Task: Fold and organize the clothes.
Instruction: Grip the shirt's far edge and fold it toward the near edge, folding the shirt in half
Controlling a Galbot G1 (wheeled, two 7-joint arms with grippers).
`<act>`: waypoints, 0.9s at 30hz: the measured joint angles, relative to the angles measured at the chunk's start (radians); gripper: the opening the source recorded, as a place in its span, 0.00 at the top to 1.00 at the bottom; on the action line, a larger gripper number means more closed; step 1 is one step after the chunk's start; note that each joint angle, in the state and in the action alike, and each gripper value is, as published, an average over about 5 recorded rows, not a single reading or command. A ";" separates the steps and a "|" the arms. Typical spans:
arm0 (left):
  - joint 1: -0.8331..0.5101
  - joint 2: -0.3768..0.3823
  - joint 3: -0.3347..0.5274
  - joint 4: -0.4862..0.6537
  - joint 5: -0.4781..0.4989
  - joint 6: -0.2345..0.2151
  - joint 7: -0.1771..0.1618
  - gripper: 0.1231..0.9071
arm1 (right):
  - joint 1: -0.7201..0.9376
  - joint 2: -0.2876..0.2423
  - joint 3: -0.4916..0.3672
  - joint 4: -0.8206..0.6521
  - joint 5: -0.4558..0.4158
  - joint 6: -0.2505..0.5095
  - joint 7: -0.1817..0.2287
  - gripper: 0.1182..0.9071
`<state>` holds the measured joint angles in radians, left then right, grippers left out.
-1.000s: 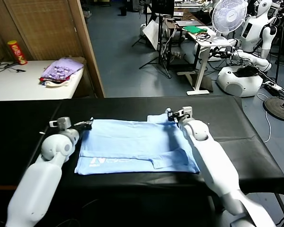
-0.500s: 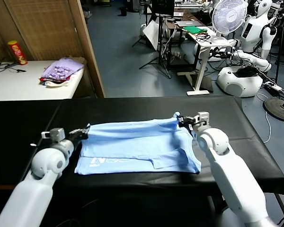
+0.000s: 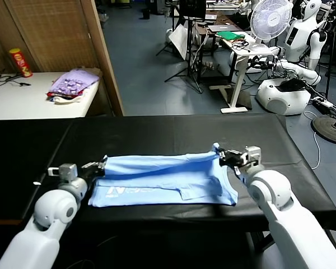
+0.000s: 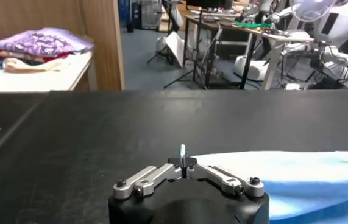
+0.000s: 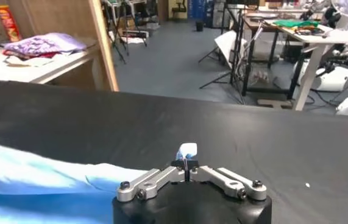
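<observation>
At the far corners of the T-shirt point(image 3: 159, 179) we have both grippers pinched tight on cloth: the left gripper point(image 3: 100, 163) holds the far-left corner, the right gripper point(image 3: 219, 152) the far-right one, each with a small tuft of blue fabric showing between its pressed-together jaws in the wrist views point(image 4: 182, 151) point(image 5: 187, 150). Between them the raised far edge hangs over the shirt's middle, while the near half, with the white lettering point(image 3: 116, 191) at its left end, lies flat on the black table point(image 3: 157, 130).

We judge the step in hand to be folding the far half toward the near edge. To do it well we should carry both corners forward together at the same height, keeping the span between them taut enough that the edge stays straight, but not so taut that the near half slides on the table. We would lay the carried edge down just on the near hem, parallel to it, and let go only once the cloth rests flat.

Beyond the T-shirt, well apart on a white side table point(image 3: 28, 98), sits a purple-and-white heap of clothes point(image 3: 73, 83), which is no part of this fold.
</observation>
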<state>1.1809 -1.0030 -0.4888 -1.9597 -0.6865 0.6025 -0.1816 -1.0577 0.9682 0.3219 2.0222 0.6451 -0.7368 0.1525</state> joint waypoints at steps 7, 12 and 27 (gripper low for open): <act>0.047 -0.009 -0.017 -0.025 0.026 -0.012 0.001 0.99 | -0.086 -0.011 0.001 0.025 -0.024 0.000 -0.011 1.00; 0.087 -0.024 -0.021 -0.040 0.070 -0.023 0.003 0.99 | -0.109 0.003 -0.010 0.011 -0.040 0.001 -0.026 1.00; 0.202 -0.053 -0.053 -0.101 0.153 -0.030 0.002 0.55 | -0.120 0.012 0.039 0.023 -0.047 0.001 -0.060 0.34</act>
<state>1.3830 -1.0558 -0.5415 -2.0606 -0.5334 0.5729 -0.1792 -1.1773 0.9798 0.3607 2.0455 0.5984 -0.7358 0.0923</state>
